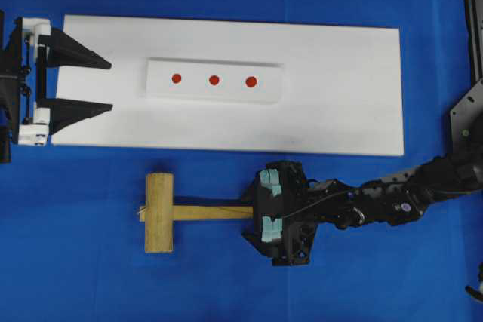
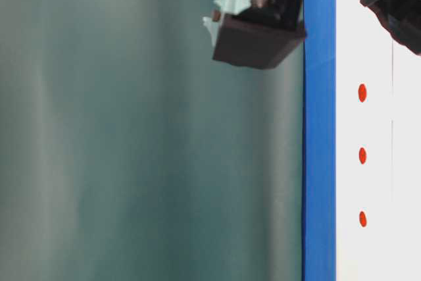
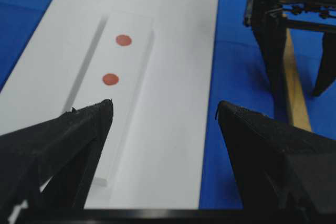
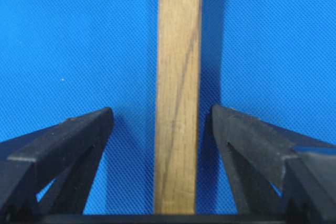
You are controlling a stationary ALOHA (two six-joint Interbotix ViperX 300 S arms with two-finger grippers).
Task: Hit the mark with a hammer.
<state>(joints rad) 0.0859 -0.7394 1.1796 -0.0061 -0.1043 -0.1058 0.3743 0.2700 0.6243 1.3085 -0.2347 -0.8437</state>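
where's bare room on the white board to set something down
Free: the board's right part, from the strip with the red dots to its right edge, and the band along its near edge, above the hammer. Crowded: the left end, where the open left end effector overhangs, and the cloth where the open right end effector straddles the handle.

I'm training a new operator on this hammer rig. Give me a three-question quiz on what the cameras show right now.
1. True or false: the right gripper has its jaws clamped shut on the hammer handle.
2. How many red dots are on the raised white strip? A) two B) three C) four
3. Fill in: the hammer lies on the blue ____, not on the white board.

Key: 1. False: the jaws stand open either side of the handle. 2. B. 3. cloth.
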